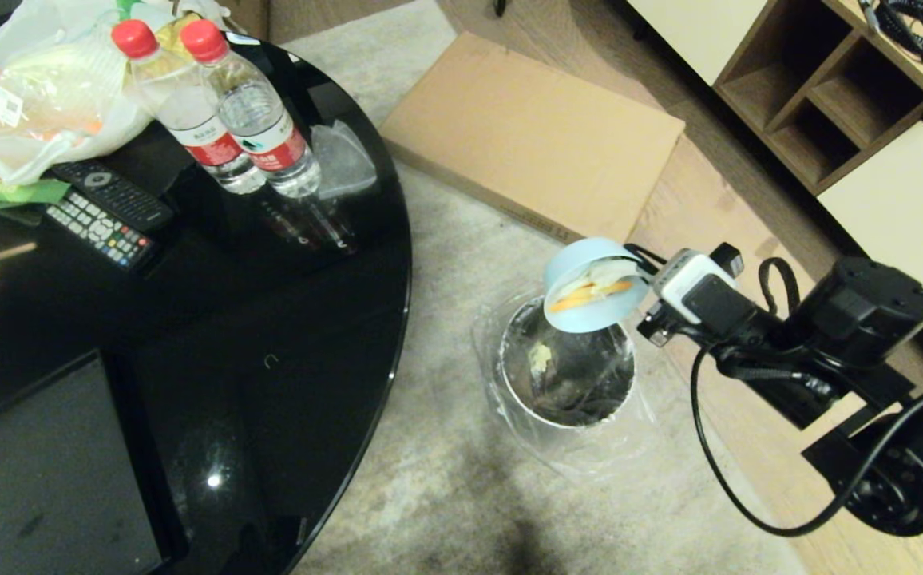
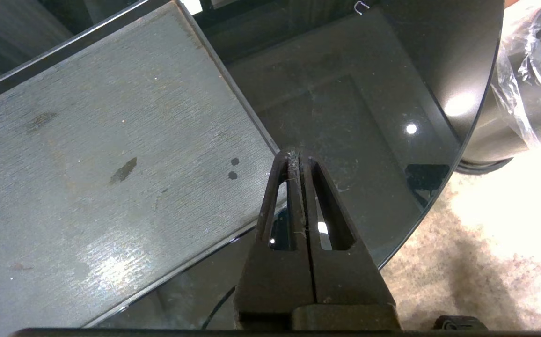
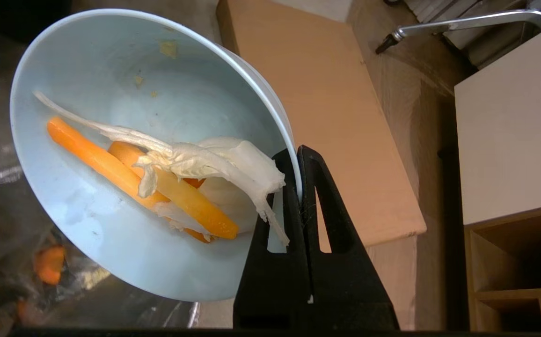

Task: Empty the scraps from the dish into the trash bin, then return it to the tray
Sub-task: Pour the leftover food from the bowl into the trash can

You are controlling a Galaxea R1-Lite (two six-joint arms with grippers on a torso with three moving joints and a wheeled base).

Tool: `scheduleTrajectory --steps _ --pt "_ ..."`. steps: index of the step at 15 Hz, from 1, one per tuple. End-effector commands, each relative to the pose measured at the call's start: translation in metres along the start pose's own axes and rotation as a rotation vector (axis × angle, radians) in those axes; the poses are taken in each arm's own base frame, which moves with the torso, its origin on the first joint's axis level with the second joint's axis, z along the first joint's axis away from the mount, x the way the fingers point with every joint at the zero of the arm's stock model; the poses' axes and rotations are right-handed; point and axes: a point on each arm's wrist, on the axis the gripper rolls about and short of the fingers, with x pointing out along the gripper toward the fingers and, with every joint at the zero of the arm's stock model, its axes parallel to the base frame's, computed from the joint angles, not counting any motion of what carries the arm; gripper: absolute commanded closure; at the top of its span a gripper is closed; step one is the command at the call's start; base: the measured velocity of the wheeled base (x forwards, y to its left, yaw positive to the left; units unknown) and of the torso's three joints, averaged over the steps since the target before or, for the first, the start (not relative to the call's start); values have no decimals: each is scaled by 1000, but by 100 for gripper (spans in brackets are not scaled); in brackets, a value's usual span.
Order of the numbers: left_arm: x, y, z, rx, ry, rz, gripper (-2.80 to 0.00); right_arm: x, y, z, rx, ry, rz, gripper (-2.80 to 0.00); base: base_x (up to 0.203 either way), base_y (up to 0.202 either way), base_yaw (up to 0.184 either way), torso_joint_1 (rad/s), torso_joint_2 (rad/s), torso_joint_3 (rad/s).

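Tipping under way: right claw (image 3: 300,161) pinches the dish (image 1: 593,285) rim over the trash bin (image 1: 565,371); scraps (image 3: 167,173) cling, so tilt further; left claw (image 2: 300,161) closed, idle

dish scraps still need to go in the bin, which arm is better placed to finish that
Right. The right gripper is shut on the rim of the dish, tilted over the trash bin with scraps inside. The left gripper sits shut and empty over the tray and table edge.
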Motion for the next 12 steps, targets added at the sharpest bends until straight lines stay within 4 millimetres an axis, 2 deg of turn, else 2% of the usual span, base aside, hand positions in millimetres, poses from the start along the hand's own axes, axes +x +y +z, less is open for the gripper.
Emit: scheduleTrajectory --steps 1,6,9,12 --pt "0 0 0 0 -1 0 0 -5 -10 10 -8 -69 -32 0 0 0 0 0 0 0" --pt "0 0 0 0 -1 0 0 -15 -5 14 -114 -254 162 0 0 0 0 0 0 0" --pt "0 0 0 0 -1 0 0 -14 -2 12 -146 -246 181 0 0 0 0 0 0 0" --pt "0 0 0 0 -1 0 0 -12 -4 1 -184 -185 211 0 0 0 0 0 0 0"
